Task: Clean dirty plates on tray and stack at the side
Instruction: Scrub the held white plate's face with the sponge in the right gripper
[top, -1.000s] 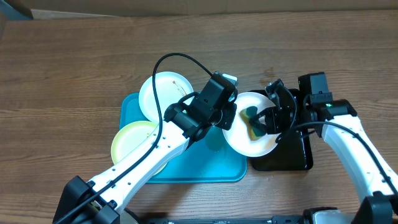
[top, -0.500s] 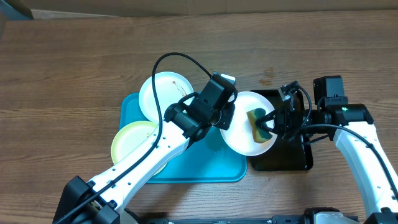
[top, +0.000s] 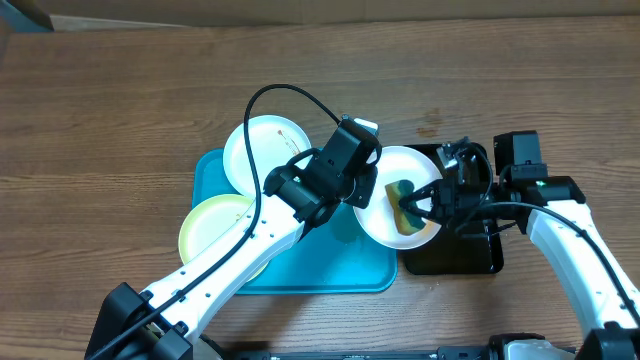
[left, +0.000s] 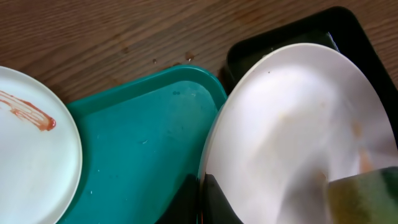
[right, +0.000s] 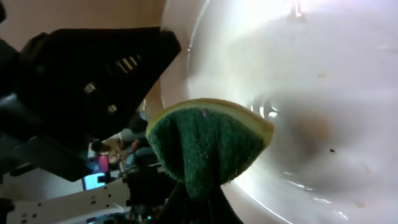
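Tabletop (top: 120, 100) | left tool (left: 202, 190) grips plate (left: 286, 124) (white); right tool (top: 428, 199) holds sponge (right: 205, 146) against it

Glossy white plate (right: 298, 81), smooth plastic tray (left: 149, 143) — rough green sponge (right: 205, 146).

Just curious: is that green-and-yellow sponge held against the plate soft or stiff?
Probably soft: the sponge bulges and folds where the right tool pinches it. Likely light, since that narrow pinch carries it. Its fuzzy green face should drag, not slide, on the white plate.
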